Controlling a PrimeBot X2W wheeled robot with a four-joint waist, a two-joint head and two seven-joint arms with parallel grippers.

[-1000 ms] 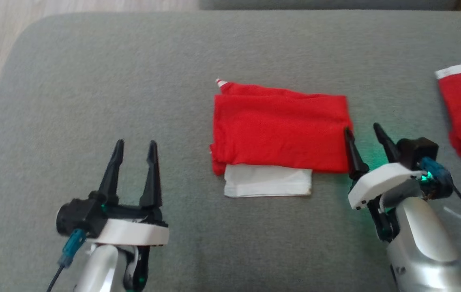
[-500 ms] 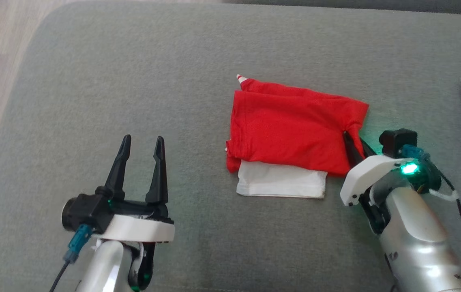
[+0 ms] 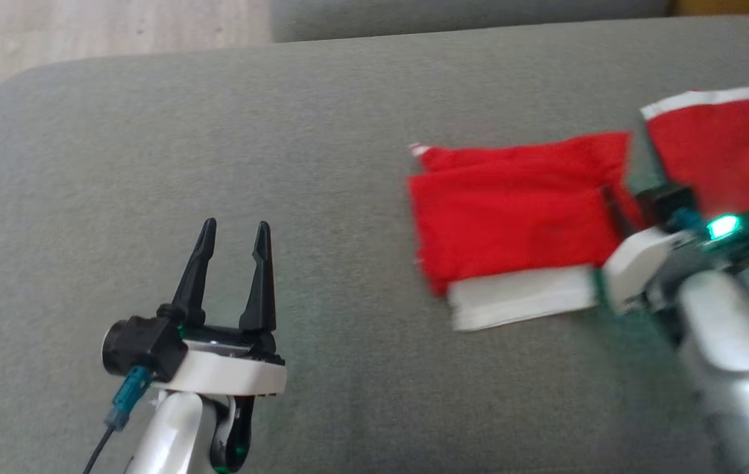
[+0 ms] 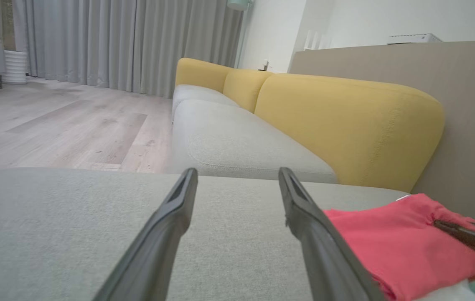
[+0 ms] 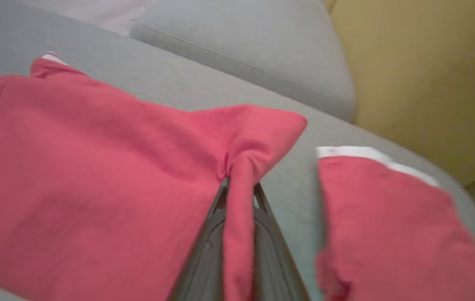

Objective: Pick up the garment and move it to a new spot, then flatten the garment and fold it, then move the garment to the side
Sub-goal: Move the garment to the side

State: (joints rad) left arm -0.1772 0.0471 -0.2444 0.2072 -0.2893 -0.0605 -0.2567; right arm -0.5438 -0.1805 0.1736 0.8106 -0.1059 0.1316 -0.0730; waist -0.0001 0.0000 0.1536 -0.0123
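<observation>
I judge this the last step: shifting the folded garment point(image 3: 512, 217) aside. My right tool point(image 5: 240, 188) is clenched on a pinch of the garment's right edge. The garment lies on the grey cushion point(image 3: 216, 131), just left of the second red garment point(image 3: 723, 145) and not touching it. My left tool point(image 3: 235, 227) hangs released, well left of that second garment. The next move calls for dragging without spilling the fold, then letting go. I can read no labels or writing.

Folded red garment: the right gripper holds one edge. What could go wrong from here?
1. The right gripper pinches only a small bunch at the edge of the folded garment, so dragging could pull the fold apart.
2. The white layer underneath may lag or slide out.
3. The second red garment lies close beside it; the two could overlap.
</observation>
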